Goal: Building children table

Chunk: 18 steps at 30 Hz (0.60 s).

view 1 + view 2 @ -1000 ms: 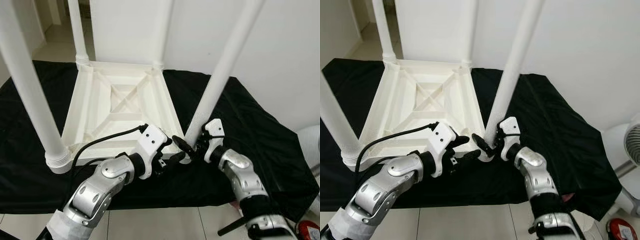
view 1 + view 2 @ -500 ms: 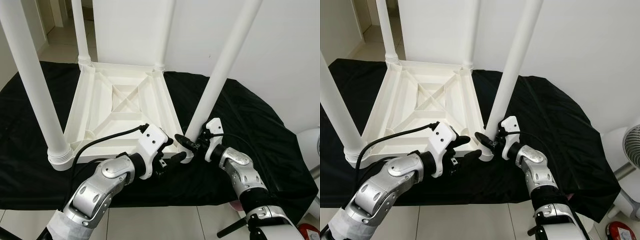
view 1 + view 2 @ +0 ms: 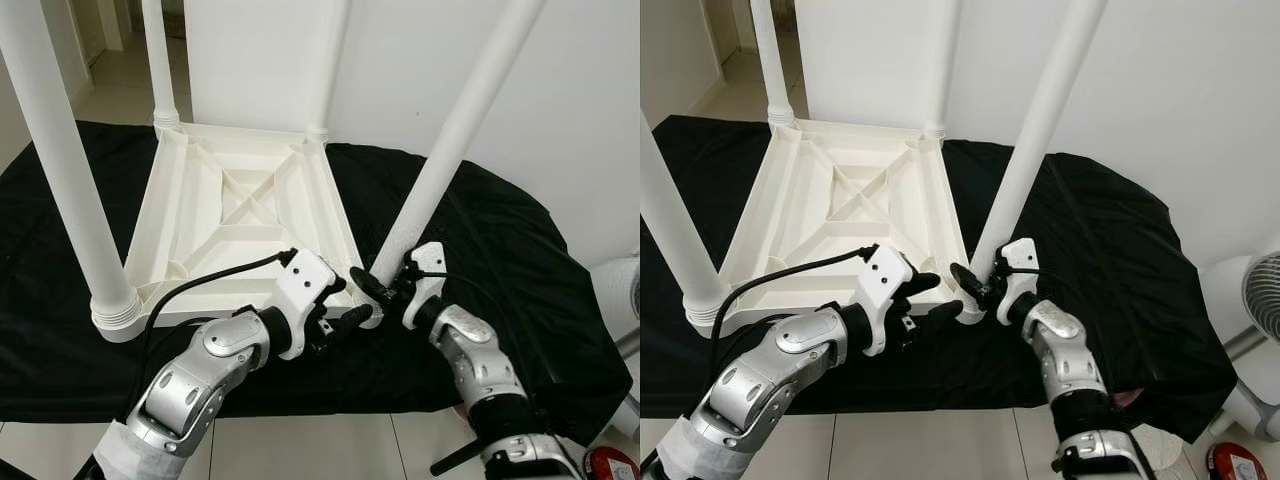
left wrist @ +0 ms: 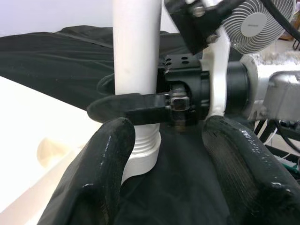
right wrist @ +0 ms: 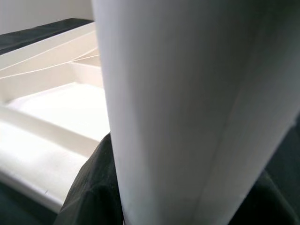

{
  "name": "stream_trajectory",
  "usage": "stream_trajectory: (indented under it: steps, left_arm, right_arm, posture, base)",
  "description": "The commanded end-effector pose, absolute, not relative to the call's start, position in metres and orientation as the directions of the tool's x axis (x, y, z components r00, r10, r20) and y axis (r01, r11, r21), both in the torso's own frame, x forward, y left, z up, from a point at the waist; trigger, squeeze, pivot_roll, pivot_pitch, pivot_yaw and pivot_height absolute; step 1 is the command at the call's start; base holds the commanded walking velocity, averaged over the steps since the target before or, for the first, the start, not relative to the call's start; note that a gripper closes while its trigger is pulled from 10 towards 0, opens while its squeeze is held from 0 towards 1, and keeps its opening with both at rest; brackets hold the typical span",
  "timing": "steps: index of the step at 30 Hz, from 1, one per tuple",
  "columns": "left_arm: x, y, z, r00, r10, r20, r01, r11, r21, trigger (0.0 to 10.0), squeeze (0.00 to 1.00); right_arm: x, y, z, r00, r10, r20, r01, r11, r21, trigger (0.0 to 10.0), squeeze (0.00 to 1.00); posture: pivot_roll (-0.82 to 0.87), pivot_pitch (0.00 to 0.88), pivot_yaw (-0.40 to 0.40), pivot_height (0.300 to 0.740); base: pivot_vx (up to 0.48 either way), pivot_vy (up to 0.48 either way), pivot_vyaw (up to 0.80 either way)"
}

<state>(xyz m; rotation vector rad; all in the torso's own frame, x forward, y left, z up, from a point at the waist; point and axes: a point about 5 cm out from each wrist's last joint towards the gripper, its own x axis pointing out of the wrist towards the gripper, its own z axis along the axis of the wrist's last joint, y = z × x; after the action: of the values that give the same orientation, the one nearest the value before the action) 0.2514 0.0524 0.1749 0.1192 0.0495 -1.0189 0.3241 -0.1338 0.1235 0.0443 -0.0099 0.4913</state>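
Children's table upside down, near-right leg leaning up-right, right tool apparently clamping its base, left tool spread wide

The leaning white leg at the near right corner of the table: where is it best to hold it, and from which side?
Probably low on the leg, just above its threaded collar, where the right hand already clasps it from the robot's side. The shaft is a smooth round tube tilted away to the right, so holding near the socket of the upside-down tabletop gives most control. The left hand is open beside the collar.

Left end effector spread; right end effector apparently clamped
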Motion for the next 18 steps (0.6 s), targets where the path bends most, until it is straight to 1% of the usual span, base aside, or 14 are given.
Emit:
stream_trajectory:
  steps: [1,2,3,5,6,7,8,9,11,16,18]
  left_arm:
    - [0.247,0.049,0.177,0.496,-0.864,-0.091,0.868,0.49,0.075,10.0,0.0]
    - [0.246,0.048,0.177,0.492,-0.865,-0.092,0.87,0.487,0.074,10.0,0.0]
    - [0.246,0.048,0.176,0.49,-0.867,-0.093,0.871,0.485,0.073,10.0,0.0]
    - [0.246,0.047,0.177,0.487,-0.869,-0.092,0.873,0.482,0.071,10.0,0.0]
    - [0.246,0.047,0.177,0.487,-0.869,-0.092,0.873,0.482,0.071,10.0,0.0]
    - [0.245,0.047,0.176,0.485,-0.87,-0.092,0.874,0.48,0.071,10.0,0.0]
    - [0.245,0.047,0.176,0.485,-0.87,-0.092,0.874,0.48,0.071,10.0,0.0]
    - [0.245,0.046,0.176,0.484,-0.87,-0.092,0.875,0.479,0.07,10.0,0.0]
    - [0.245,0.045,0.176,0.48,-0.872,-0.092,0.877,0.475,0.069,10.0,0.0]
    - [0.244,0.045,0.176,0.477,-0.874,-0.092,0.879,0.473,0.066,10.0,0.0]
    - [0.244,0.044,0.176,0.474,-0.875,-0.093,0.88,0.47,0.065,10.0,0.0]
  right_arm:
    - [0.325,-0.143,0.118,0.923,0.384,-0.03,-0.383,0.923,0.037,10.0,0.0]
    - [0.323,-0.14,0.117,0.951,0.306,-0.048,-0.302,0.951,0.063,10.0,0.0]
    - [0.321,-0.138,0.115,0.965,0.255,-0.066,-0.25,0.965,0.081,10.0,0.0]
    - [0.317,-0.135,0.114,0.986,0.141,-0.085,-0.136,0.989,0.066,10.0,0.0]
    - [0.317,-0.135,0.114,0.986,0.141,-0.085,-0.136,0.989,0.066,10.0,0.0]
    - [0.315,-0.132,0.114,0.992,0.092,-0.084,-0.086,0.994,0.068,10.0,0.0]
    - [0.315,-0.132,0.114,0.992,0.092,-0.084,-0.086,0.994,0.068,10.0,0.0]
    - [0.313,-0.129,0.116,0.996,0.046,-0.081,-0.041,0.997,0.062,10.0,0.0]
    - [0.31,-0.125,0.118,0.996,-0.045,-0.078,0.053,0.993,0.106,10.0,0.0]
    - [0.306,-0.115,0.117,0.995,-0.056,-0.084,0.066,0.99,0.125,10.0,0.0]
    - [0.305,-0.111,0.123,0.998,-0.025,-0.055,0.032,0.989,0.143,10.0,0.0]
  posture:
    - [0.02,0.0,-0.134,0.74]
    - [0.02,0.0,-0.134,0.74]
    - [0.02,0.0,-0.134,0.74]
    - [0.01,0.0,-0.134,0.74]
    - [0.01,0.0,-0.134,0.74]
    - [0.01,0.0,-0.134,0.74]
    - [0.01,0.0,-0.134,0.74]
    - [0.01,0.0,-0.134,0.74]
    - [0.01,0.0,-0.134,0.74]
    - [0.01,0.0,-0.139,0.74]
    - [0.01,0.0,-0.14,0.74]
  base:
    - [0.0,0.0,0.0]
    - [0.0,0.0,0.0]
    - [0.0,0.0,0.0]
    - [0.0,0.0,0.0]
    - [0.0,0.0,0.0]
    - [0.0,0.0,0.0]
    - [0.0,0.0,0.0]
    - [0.0,0.0,0.0]
    - [0.0,0.0,0.0]
    - [0.0,0.0,0.0]
    - [0.0,0.0,0.0]
